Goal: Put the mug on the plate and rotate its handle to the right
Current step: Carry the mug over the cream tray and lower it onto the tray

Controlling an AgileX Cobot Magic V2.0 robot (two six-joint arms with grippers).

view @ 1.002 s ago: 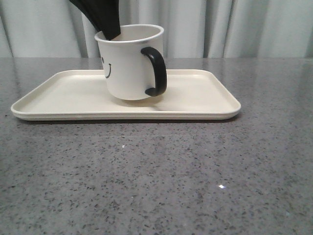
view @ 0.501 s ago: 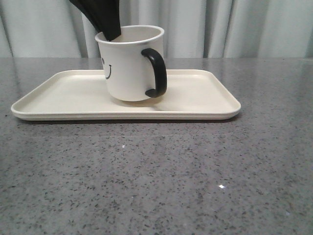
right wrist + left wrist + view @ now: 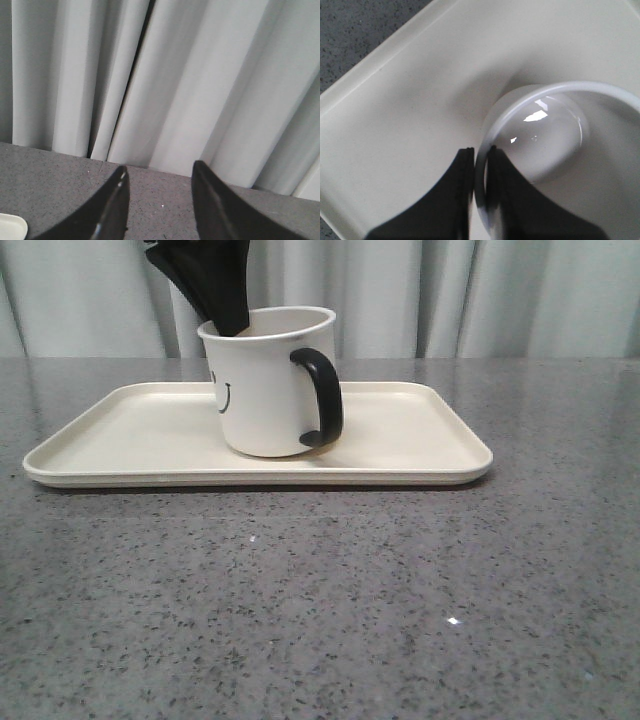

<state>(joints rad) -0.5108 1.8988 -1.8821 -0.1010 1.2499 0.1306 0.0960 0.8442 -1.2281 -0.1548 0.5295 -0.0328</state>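
Looking at my front view, I see the mug (image 3: 265, 380) standing upright on the plate (image 3: 420, 435), a little left of frame centre, its base flat on the cream surface. It is a white cylinder with a thin pale rim, and part of a black smiley face shows on its left flank. The handle (image 3: 322, 398), a glossy black C-shaped loop, sits on the mug's right side, turned partly toward the camera rather than fully rightward. The plate is a wide, low-rimmed rectangular tray with rounded corners, resting on a speckled grey table (image 3: 320, 600), with pale curtains (image 3: 480, 295) behind. My left gripper (image 3: 225, 312) comes down from the upper left of the frame to the mug's far-left rim. The left wrist view gives me what the front cannot: the two black fingers (image 3: 455, 200) straddle the mug wall, one outside and one inside, pinching the white rim between them, and I can see down into the empty glazed interior with light glinting off the bottom. The handle and the face do not show there. My right gripper (image 3: 159, 185) appears only in its own wrist view, its fingers spread apart and holding nothing, with curtains and a strip of table beyond, and a corner of the plate at the lower left edge.
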